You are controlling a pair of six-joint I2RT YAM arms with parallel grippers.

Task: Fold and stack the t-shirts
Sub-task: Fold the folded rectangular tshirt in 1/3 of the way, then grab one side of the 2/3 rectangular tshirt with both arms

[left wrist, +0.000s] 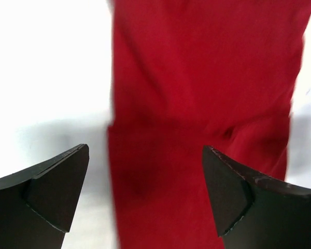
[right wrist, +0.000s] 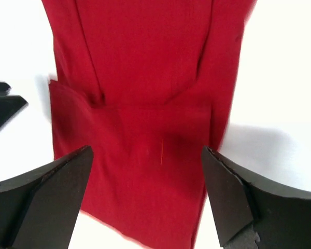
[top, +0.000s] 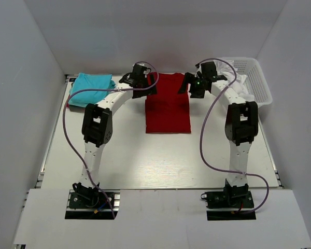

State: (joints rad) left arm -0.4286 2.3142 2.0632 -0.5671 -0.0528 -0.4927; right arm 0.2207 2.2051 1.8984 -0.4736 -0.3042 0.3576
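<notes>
Over the far end of the dark red t-shirt both arms were leaning in, and what a symmetrical picture it made: the left gripper sat at that shirt's far left corner, the right gripper at its far right corner. From the left wrist, the fingers were spread wide with nothing held, red cloth filling the gap below them and bare white table showing off the shirt's left edge. The right wrist told the same story: right gripper wide apart and holding nothing, the red shirt lying beneath with a folded layer running across it and creases down its length. Whether either pair of fingertips touched the cloth could not be told. The red shirt lay flat as a long narrow rectangle, its sides tucked in. Left of it, level with its far end, a turquoise t-shirt rested folded. Right of the red shirt, beyond the right arm, stood a white mesh basket
</notes>
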